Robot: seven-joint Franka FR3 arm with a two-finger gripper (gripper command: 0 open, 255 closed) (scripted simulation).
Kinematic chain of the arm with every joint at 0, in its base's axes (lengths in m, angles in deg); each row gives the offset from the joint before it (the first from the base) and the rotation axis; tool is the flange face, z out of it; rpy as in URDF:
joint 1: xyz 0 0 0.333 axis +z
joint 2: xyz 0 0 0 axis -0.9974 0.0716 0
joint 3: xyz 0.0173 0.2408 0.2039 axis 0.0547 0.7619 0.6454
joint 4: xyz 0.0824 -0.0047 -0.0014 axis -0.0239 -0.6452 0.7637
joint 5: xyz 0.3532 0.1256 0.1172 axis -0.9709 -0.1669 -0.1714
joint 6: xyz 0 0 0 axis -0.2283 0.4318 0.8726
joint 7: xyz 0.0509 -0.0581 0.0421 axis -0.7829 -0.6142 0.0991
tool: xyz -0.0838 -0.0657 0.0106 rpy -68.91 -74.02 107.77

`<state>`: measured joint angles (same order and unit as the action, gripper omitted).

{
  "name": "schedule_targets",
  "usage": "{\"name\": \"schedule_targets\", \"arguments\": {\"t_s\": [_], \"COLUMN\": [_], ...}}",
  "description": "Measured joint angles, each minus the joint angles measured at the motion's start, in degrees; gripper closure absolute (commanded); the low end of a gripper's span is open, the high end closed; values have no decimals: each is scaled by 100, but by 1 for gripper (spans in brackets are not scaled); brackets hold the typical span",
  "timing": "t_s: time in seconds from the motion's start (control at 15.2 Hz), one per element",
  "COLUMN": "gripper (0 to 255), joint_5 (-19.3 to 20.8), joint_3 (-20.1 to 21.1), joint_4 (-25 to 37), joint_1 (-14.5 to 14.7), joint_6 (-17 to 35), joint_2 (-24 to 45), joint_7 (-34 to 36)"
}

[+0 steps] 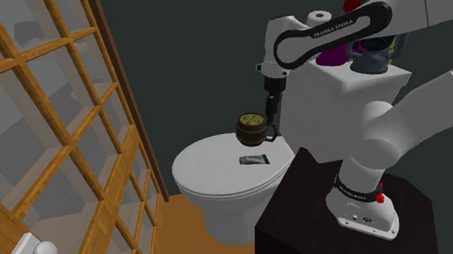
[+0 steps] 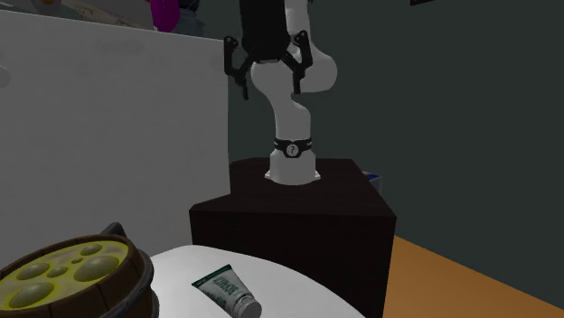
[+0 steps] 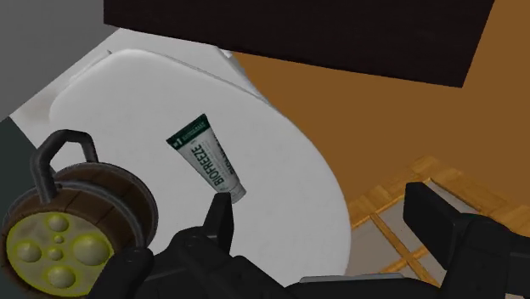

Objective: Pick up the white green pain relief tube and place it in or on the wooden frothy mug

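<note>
Now | jaws released; mug holds yellowish froth; tube outside, on toilet lid

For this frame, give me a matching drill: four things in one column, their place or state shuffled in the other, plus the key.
Things:
1. tube
2. mug
3. hand
4. stand

States:
A. open, holding nothing
B. dark and box-shaped
C. lying flat on the white toilet lid
D. upright, with yellow-green froth inside

Pairs: 1-C, 2-D, 3-A, 4-B
</note>
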<state>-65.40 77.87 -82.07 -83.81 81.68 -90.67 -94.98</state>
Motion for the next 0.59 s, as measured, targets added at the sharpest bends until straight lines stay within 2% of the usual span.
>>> {"name": "schedule_targets", "arguments": {"t_s": [0.33, 0.59], "gripper": [0, 0], "joint_5": [151, 16], "joint_3": [-586, -1089], "joint_4": [-305, -221], "joint_1": [150, 427], "joint_6": [1139, 2036], "joint_2": [847, 1852], "joint_7": [-1108, -2101]}}
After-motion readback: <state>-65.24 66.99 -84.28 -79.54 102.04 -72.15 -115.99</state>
